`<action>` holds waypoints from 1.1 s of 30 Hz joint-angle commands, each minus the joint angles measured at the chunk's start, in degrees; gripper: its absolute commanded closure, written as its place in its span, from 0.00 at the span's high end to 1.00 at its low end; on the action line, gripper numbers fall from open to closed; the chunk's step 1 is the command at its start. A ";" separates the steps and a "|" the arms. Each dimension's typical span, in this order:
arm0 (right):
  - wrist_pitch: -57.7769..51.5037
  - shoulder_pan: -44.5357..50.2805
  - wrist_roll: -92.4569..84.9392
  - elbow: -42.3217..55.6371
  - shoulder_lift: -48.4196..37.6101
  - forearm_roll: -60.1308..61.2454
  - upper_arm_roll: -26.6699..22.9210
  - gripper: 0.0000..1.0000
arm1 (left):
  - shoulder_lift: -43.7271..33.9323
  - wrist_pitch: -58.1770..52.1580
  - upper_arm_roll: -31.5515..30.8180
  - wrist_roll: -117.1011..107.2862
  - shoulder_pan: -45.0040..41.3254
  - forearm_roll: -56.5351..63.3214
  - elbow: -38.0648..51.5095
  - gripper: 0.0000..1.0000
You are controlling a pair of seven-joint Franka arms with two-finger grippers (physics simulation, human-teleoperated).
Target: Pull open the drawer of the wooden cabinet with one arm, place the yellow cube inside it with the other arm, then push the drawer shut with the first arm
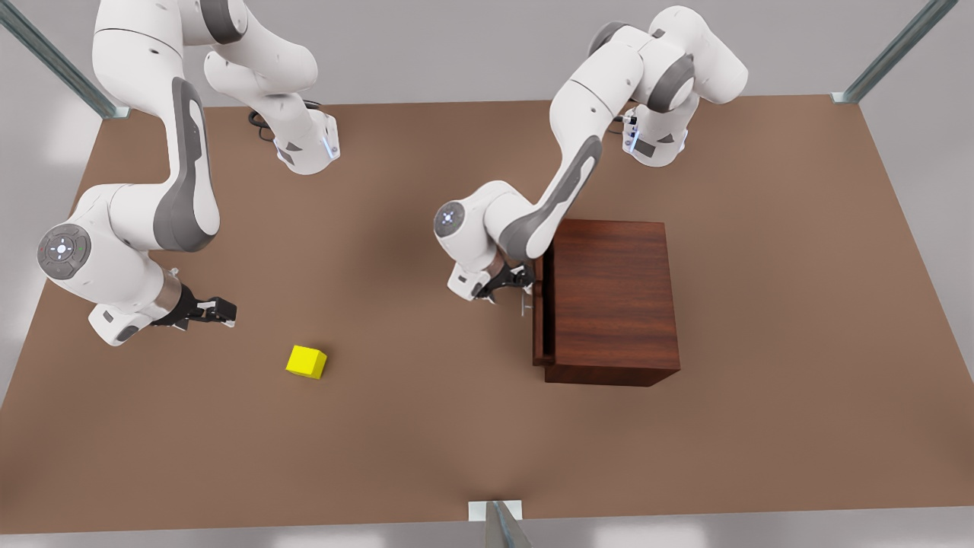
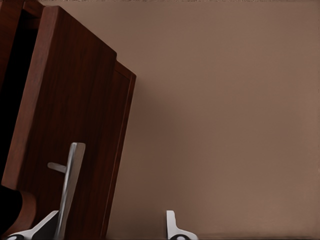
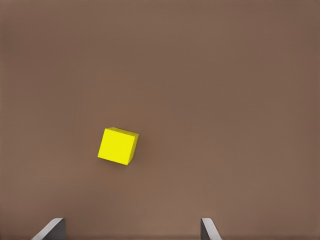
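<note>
— Two arms on a brown table (image 1: 426, 426), front view first. Where's each claw?
— Left gripper (image 1: 523, 283) sits at the silver handle (image 1: 525, 304) on the drawer (image 1: 539, 320) front, on the wooden cabinet (image 1: 612, 301) side facing the front view's left. Drawer looks out just a crack. Right gripper (image 1: 225, 312) hovers near the front view's left edge, fingers apart, nothing in them.
— Cube?
— Yellow cube (image 1: 307, 361) lies on the table, near the right gripper, well apart from the cabinet.
— Left wrist view?
— Drawer front panel (image 2: 70, 140) tilted across frame, dark gap beside it (slightly out of the cabinet). Handle bar (image 2: 71, 185) runs by one fingertip (image 2: 45, 226); the other fingertip (image 2: 171, 225) stands well off over bare table. So the left gripper (image 2: 107, 227) is spread, not clamped; touching the bar or not, can't tell.
— Right wrist view?
— Cube (image 3: 118, 146) on the table ahead of the right gripper (image 3: 132, 229), fingertips (image 3: 52, 227) wide apart, not touching it.
</note>
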 commanded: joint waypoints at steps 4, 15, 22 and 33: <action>-0.02 0.00 -0.19 0.03 -0.06 0.13 -0.01 1.00 | 1.01 0.53 -1.06 -1.95 -0.09 0.03 2.16 1.00; -0.02 0.00 -0.19 0.03 -0.06 0.13 -0.01 1.00 | 5.58 0.09 -0.88 -4.42 -2.11 0.12 9.28 1.00; -0.02 0.00 -0.10 0.03 -0.06 0.13 -0.01 1.00 | 6.72 -0.08 -0.79 -5.47 -3.17 0.12 11.48 1.00; -0.02 0.00 -0.02 0.03 -0.06 0.13 -0.01 1.00 | -2.50 -24.85 -8.44 -2.93 -4.66 -1.37 22.82 1.00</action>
